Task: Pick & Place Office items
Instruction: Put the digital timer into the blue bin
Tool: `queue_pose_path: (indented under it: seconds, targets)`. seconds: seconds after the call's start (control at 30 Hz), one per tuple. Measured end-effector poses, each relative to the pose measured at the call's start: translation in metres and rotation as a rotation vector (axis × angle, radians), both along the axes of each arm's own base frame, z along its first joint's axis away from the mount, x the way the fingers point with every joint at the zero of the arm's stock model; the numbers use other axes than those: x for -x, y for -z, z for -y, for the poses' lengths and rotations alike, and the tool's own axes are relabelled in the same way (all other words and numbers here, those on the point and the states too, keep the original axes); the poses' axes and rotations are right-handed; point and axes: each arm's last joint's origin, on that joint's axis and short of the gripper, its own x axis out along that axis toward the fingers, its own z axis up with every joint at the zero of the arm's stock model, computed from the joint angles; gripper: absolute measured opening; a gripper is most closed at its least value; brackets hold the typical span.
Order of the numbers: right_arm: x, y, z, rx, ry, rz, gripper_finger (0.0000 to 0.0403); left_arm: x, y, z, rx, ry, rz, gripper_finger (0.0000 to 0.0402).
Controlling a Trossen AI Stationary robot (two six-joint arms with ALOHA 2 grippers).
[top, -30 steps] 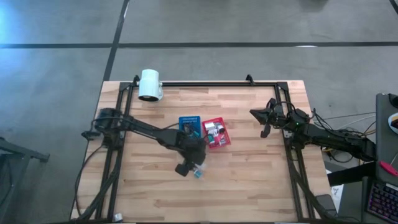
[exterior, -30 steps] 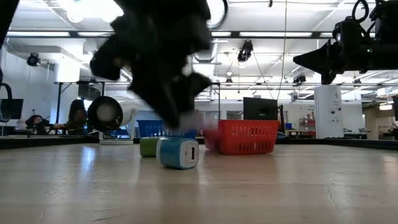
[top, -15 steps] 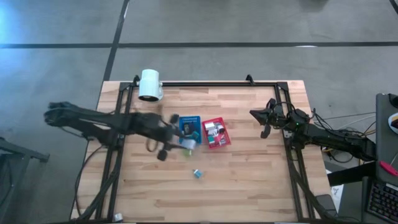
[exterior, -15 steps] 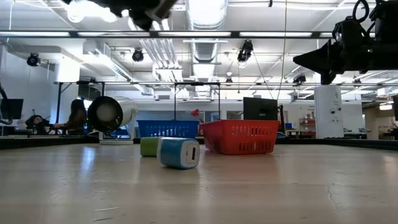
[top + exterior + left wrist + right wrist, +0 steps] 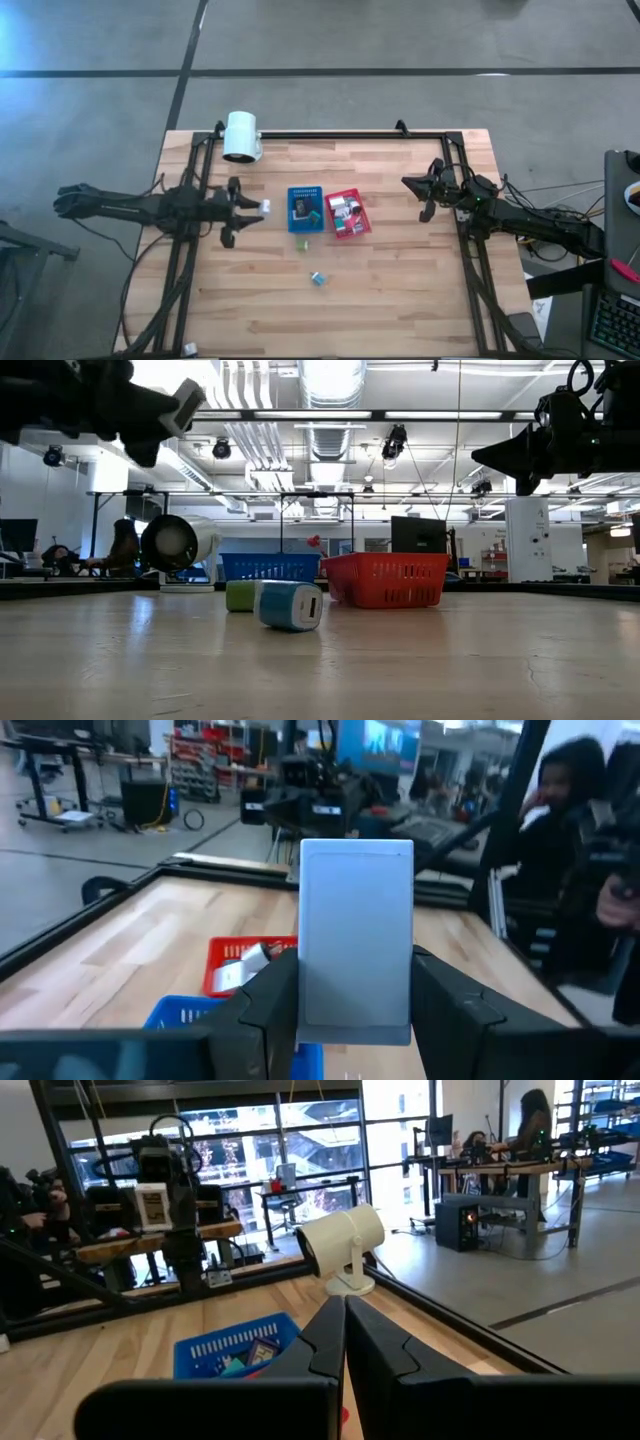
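The left gripper (image 5: 247,208), raised above the left part of the worktop (image 5: 400,290) near its left edge, is clamped on a small white block (image 5: 356,942), one of the office items; the left wrist view shows the block upright between the two dark fingers (image 5: 452,1010), facing the trays. Just beyond the gripper toward the middle of the worktop sits the blue tray (image 5: 305,209), with the red tray (image 5: 349,214) touching or nearly touching its right side. Both trays already hold a few small items, too small to tell apart from above. Between the trays and the near edge a teal and white block (image 5: 290,606) lies on the bare wood, with a green block (image 5: 239,596) close beside it in the low view; neither has been put away. A big white cylinder (image 5: 241,136) stands at the far edge toward the left corner. The right gripper (image 5: 424,194) waits above the right edge of the worktop, fingers together and holding nothing. Judging by how things lie, the job looks well advanced: several items are in the trays, one is in hand and not yet set down, and at least two remain loose on the worktop
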Motion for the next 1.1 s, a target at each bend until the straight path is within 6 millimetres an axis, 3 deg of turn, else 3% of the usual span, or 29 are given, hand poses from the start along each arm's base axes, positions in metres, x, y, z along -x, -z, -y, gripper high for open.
queue_pose_path:
  seconds: [0.33, 0.73, 0.97, 1.1]
  targets:
    - [0.000, 0.001, 0.000, -0.010, -0.001, -0.007, 0.0008, 0.021, 0.016, -0.002, 0.027, -0.029, 0.097, 0.0151]
    - [0.000, 0.002, 0.000, -0.016, 0.000, -0.020, 0.0008, 0.023, 0.032, -0.003, 0.053, -0.076, 0.075, 0.0151]
    - [0.000, 0.002, 0.000, -0.016, 0.001, -0.019, 0.0008, 0.020, 0.006, -0.008, 0.057, -0.196, -0.117, 0.0151]
    - [0.000, 0.002, 0.000, -0.014, 0.008, -0.019, 0.0008, 0.002, -0.012, -0.008, 0.015, -0.221, -0.198, 0.0151]
